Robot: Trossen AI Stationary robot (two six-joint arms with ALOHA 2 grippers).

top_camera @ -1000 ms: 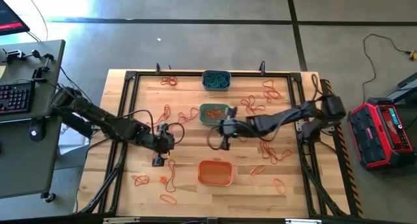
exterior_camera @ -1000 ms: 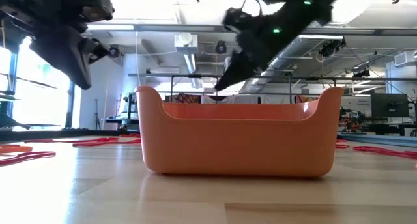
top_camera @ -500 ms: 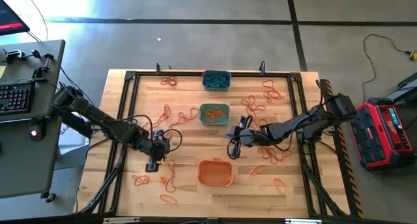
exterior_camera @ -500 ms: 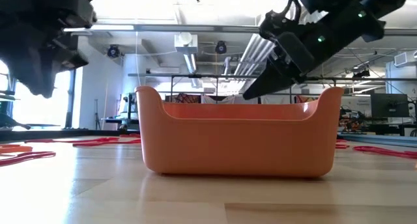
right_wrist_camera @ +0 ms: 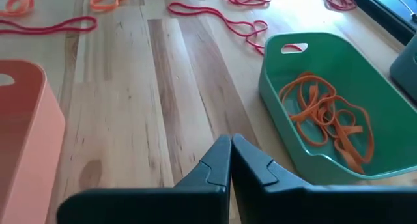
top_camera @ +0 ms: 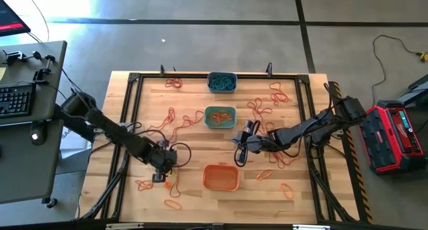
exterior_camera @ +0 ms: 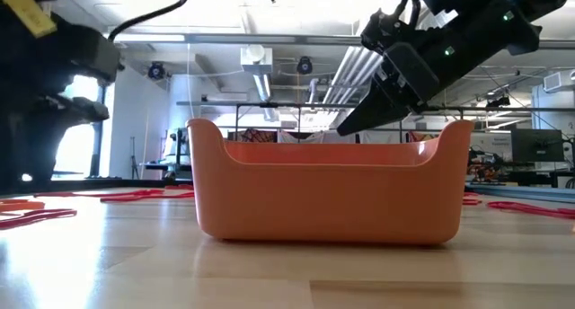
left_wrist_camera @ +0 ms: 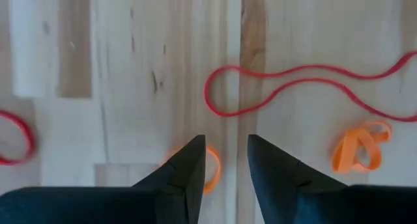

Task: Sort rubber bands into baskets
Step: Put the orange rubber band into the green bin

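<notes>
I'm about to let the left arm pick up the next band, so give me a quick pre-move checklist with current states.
1. Left gripper open: ok.
2. Small orange band lies under the left gripper's fingertips on the table: ok.
3. Long red band apart from the fingertips: ok.
4. Right gripper shut, with nothing in it: ok.
5. Right gripper between orange basket and teal-green basket, away from the left arm: ok.
6. Orange basket's contents: none.
</notes>
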